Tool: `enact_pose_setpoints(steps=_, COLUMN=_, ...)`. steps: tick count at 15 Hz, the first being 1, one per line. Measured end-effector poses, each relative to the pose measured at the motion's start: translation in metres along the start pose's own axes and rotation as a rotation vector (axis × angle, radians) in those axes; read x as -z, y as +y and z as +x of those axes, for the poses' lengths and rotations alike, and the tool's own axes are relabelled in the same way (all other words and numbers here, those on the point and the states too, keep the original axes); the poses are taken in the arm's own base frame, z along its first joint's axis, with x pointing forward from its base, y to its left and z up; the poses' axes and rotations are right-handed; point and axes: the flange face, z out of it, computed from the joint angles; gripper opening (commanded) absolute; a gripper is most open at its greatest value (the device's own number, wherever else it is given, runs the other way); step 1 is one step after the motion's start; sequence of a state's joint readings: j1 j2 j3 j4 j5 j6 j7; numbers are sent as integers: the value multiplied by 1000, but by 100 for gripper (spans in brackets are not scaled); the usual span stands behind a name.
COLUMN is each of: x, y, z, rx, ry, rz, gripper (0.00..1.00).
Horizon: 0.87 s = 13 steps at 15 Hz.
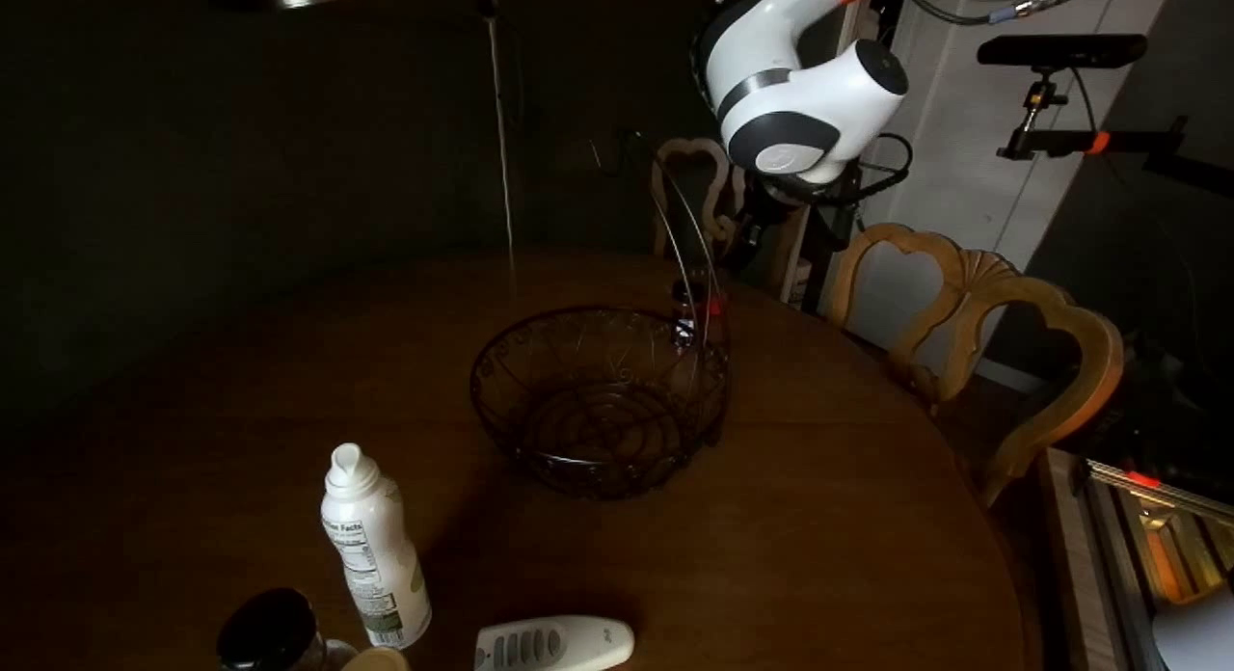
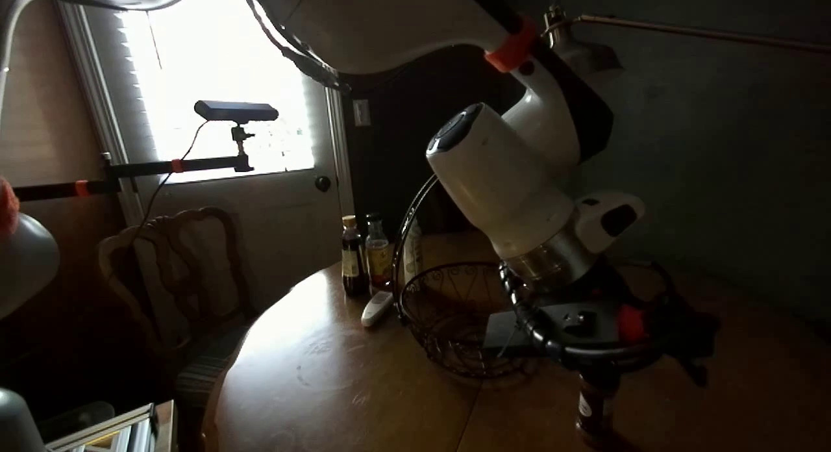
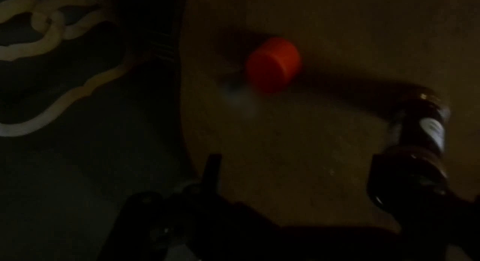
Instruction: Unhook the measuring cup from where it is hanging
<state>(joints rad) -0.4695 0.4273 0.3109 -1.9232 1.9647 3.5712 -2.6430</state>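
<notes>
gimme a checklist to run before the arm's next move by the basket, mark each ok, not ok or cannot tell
1. Measuring cup located: not ok; none can be made out in any view.
2. Hand open: ok; its fingers stand apart in the wrist view.
3. Basket upright on the table: ok; its handle arches above it.
4. Dark bottle clear of the hand: cannot tell; a finger appears to overlap it in the wrist view, so contact is unclear.
5. Enough light in the wrist view: not ok; that picture is very dark.
</notes>
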Motion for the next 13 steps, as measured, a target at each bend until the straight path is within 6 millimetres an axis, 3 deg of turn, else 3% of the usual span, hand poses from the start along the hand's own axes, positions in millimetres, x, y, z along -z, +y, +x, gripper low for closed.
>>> enact_pose_setpoints(steps=8, x=11, y=-83, z=-6, rx=42, ry=37, rz=272, gripper=100)
enact_pose_setpoints(steps=10, x=15, y=-94, z=-8, rx=60, ry=38, rz=318, gripper=100)
enact_pose_setpoints(steps=13, x=12, y=-96, z=-10, rx=52, ry=45, rz=342, gripper=100)
